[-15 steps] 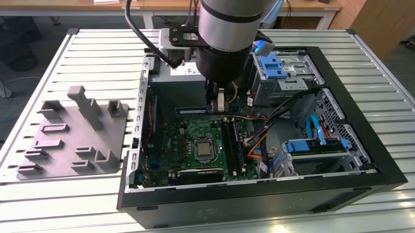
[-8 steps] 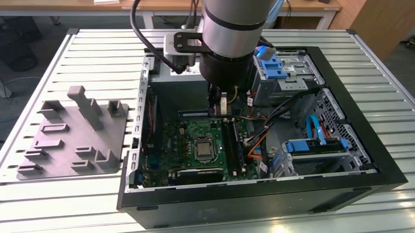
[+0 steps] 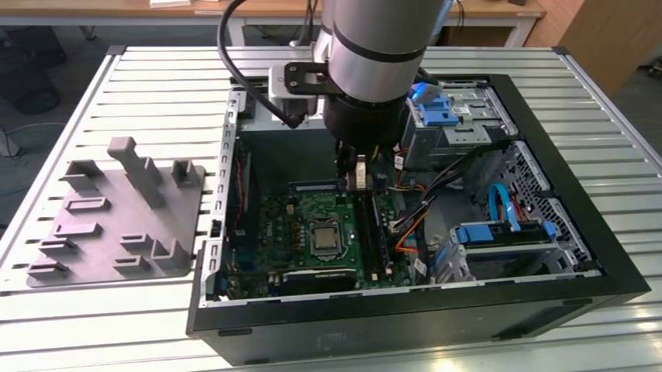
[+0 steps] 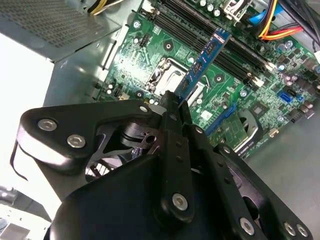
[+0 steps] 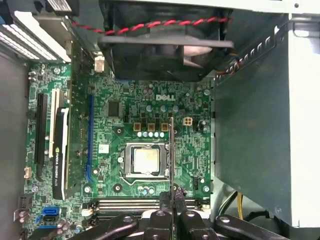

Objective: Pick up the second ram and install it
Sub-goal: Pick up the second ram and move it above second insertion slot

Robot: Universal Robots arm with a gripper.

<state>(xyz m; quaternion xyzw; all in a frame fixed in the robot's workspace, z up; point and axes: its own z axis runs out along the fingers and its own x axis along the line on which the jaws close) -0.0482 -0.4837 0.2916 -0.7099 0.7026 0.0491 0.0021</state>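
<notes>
The pincer [image 4: 175, 103] is shut down narrow on the ram [image 4: 205, 56], one finger on each flat face, gripping it at one end so that most of the board juts out past the fingertips [image 4: 170, 98]. In the first wrist view the ram [image 5: 171, 150] shows edge-on as a thin line running out from the pincer [image 5: 171, 198], over the socket [image 5: 147, 160] and toward the fan [image 5: 165, 50]. The exterior view puts the pincer [image 3: 359, 177] inside the case [image 3: 579, 232], above the board, with the slots [image 3: 377, 232] below and just beside it. No part of the ram looks to be touching a slot yet. The grey holder [image 3: 114, 217] sits on the worktop [image 3: 155, 70], well apart from the pincer and outside the case. By my reading the step in hand is carrying the ram to its slot. To do that well, the contact edge should be brought parallel to a free slot [image 4: 240, 62], directly over it and with the notch matched. The descent should be straight, without tilt. Pressure should be even along the board so both ends seat together. I cannot tell whether the ram is square to a slot, and the latches are too small to judge.
</notes>
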